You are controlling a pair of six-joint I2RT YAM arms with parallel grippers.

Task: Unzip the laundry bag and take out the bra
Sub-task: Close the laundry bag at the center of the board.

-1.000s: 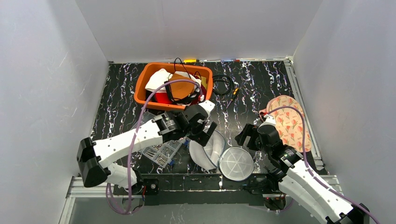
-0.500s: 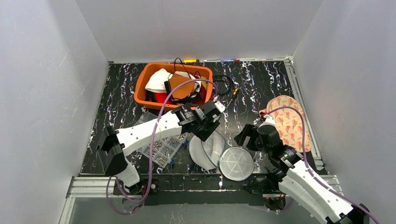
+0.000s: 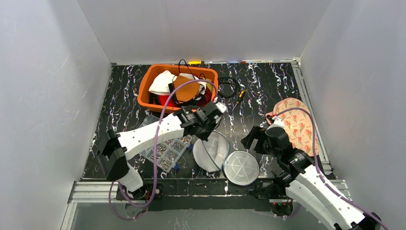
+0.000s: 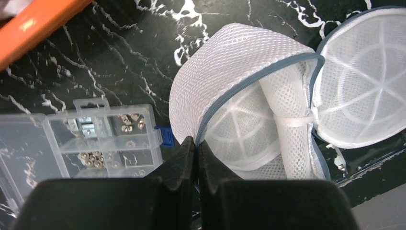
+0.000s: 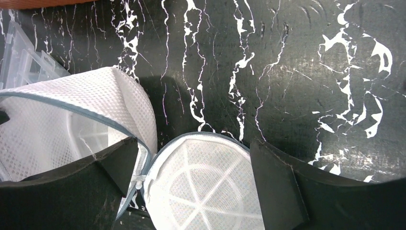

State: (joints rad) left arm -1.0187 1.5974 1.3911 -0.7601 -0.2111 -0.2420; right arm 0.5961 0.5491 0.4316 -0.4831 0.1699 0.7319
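The white mesh laundry bag (image 3: pixel 214 149) lies unzipped near the front edge, its round lid (image 3: pixel 242 167) flopped open to the right. My left gripper (image 3: pixel 209 135) is shut on the bag's grey zipper rim (image 4: pixel 249 84); in the left wrist view the fingertips (image 4: pixel 189 143) pinch that edge, and only white mesh and ribs show inside. My right gripper (image 5: pixel 191 148) hangs open just above the lid (image 5: pixel 210 184), touching nothing. An oven mitt, peach with a red flower print, lies on the table at the right, behind the right arm.
An orange bin (image 3: pixel 143 93) full of clutter stands at the back centre. A clear organiser box (image 4: pixel 95 139) of screws sits left of the bag. A black cable (image 3: pixel 230 86) coils right of the bin. White walls enclose the table.
My left gripper went from open to shut, closing on the bag's zipper rim. The bag has shifted slightly. The right arm has barely moved.
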